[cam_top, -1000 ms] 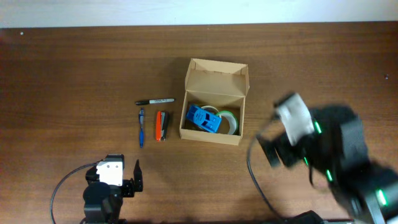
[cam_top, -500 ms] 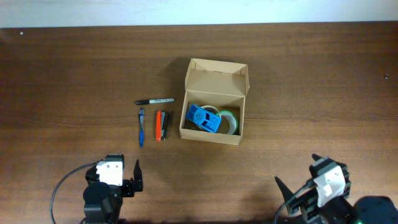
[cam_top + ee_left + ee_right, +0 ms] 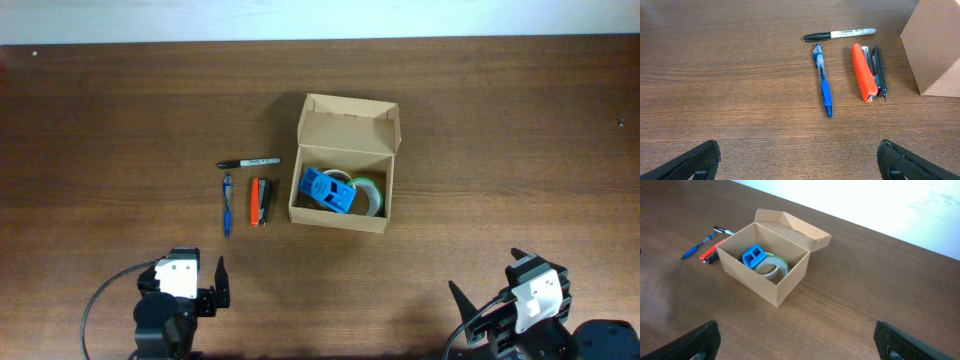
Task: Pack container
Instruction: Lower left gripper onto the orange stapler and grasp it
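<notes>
The tan cardboard container [image 3: 343,166] stands open at the table's middle, lid flap up at the back. Inside lie a blue plastic item [image 3: 327,190] and a green tape roll [image 3: 370,195]; both show in the right wrist view, the blue item [image 3: 754,255] beside the roll [image 3: 771,267]. Left of the box lie a black marker [image 3: 249,162], a blue pen [image 3: 227,204] and an orange stapler [image 3: 258,202]. My left gripper [image 3: 209,287] is open and empty at the front left. My right gripper [image 3: 490,285] is open and empty at the front right.
The left wrist view shows the marker [image 3: 839,34], pen [image 3: 822,80], stapler [image 3: 864,72] and a corner of the box [image 3: 935,45] ahead of the open left gripper [image 3: 800,160]. A white wall band [image 3: 320,20] runs along the table's far edge.
My right arm has drawn back from beside the box to the front right edge and settled there, open. The left arm and the objects have not moved.
</notes>
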Available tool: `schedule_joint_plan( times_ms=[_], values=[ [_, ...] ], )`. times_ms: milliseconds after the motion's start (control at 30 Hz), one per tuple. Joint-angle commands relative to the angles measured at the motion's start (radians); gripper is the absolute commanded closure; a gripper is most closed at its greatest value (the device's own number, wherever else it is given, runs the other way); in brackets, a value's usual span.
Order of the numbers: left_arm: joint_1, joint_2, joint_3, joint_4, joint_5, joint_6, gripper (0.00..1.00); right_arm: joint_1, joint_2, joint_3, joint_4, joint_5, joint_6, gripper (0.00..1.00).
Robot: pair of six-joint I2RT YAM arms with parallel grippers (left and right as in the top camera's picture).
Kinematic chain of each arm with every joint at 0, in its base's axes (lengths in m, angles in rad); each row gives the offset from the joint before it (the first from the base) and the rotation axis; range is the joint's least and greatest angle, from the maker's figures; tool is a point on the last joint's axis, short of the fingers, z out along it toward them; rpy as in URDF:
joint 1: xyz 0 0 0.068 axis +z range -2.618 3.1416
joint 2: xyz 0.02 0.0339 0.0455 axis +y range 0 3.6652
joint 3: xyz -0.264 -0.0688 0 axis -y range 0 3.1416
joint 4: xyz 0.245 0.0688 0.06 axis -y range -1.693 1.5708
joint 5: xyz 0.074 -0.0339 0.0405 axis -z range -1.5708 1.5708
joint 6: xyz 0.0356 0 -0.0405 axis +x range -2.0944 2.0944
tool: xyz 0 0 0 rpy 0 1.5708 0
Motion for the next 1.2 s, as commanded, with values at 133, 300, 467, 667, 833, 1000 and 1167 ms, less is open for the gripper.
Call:
schedule_joint_plan(
  times_ms=[133, 300, 467, 667, 833, 1000, 1167],
  values=[
    [0.006, -0.007, -0.007, -0.001, 0.005, 0.022, 0.00, -0.006, -0.006, -0.006, 0.000, 0.017, 0.008, 0.01],
    [0.006, -0.007, -0.007, -0.001, 0.005, 0.022, 0.00, -0.006, -0.006, -0.006, 0.000, 0.017, 0.008, 0.01],
    [0.002, -0.006, -0.007, -0.003, 0.005, 0.022, 0.00, -0.006, -0.006, -0.006, 0.000, 0.017, 0.008, 0.01],
    [0.000, 0.125, 0.065, 0.124, 0.111, 0.019, 0.00, -0.005, -0.006, -0.006, 0.000, 0.017, 0.008, 0.01],
    [0.000, 0.400, 0.235, 0.232, 0.305, 0.019, 0.00, -0.006, -0.006, -0.006, 0.000, 0.017, 0.008, 0.01],
    [0.000, 0.691, 0.419, 0.306, 0.469, 0.019, 0.01, -0.006, -0.006, -0.006, 0.000, 0.017, 0.008, 0.01],
    [0.000, 0.908, 0.521, 0.381, 0.536, 0.018, 0.00, -0.005, -0.006, -0.006, 0.000, 0.017, 0.008, 0.01]
  ],
)
